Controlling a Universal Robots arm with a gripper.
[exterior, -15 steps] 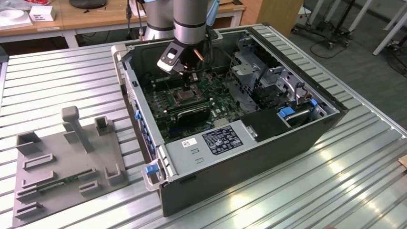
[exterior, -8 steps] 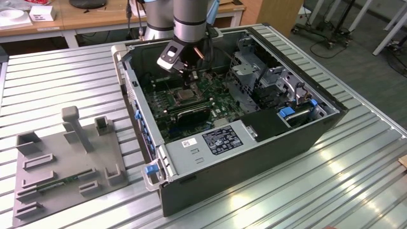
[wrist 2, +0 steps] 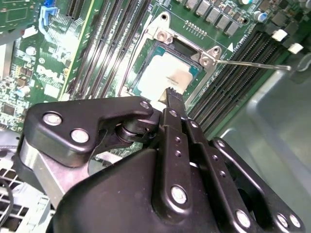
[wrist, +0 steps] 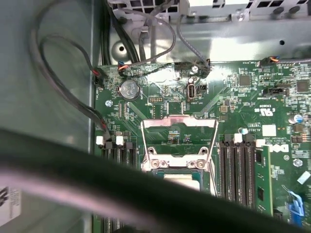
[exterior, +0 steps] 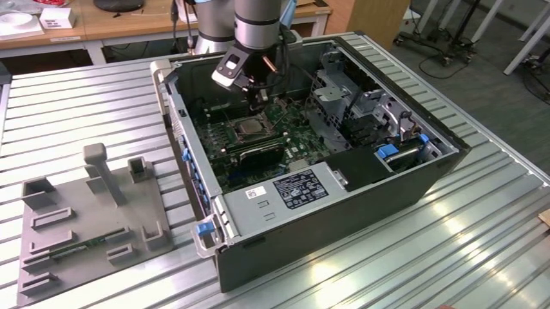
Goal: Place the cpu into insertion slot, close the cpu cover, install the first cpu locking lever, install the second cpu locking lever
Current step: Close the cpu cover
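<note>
We reckon the cpu point(wrist 2: 165, 75) is already flat in the insertion slot point(wrist 2: 171, 47), so it's the cover step now: the cpu cover point(wrist: 179, 121) stands flipped open beside it. The hand point(wrist 2: 170, 97) hovers just over the cpu, clenched on nothing as far as we can tell. Closing calls for a gentle push on that frame's far edge.

A ribbed metal surface point(exterior: 481, 257) of long parallel slats is spread across the exterior view, and bright patches of light are reflected on it toward the exterior view's right. Behind it, wooden desks point(exterior: 129, 26) are set, with white boxes point(exterior: 56, 17) laid on one. A grey floor point(exterior: 490, 71) is seen at the exterior view's right, where wheeled stand bases point(exterior: 429, 48) are parked.
</note>
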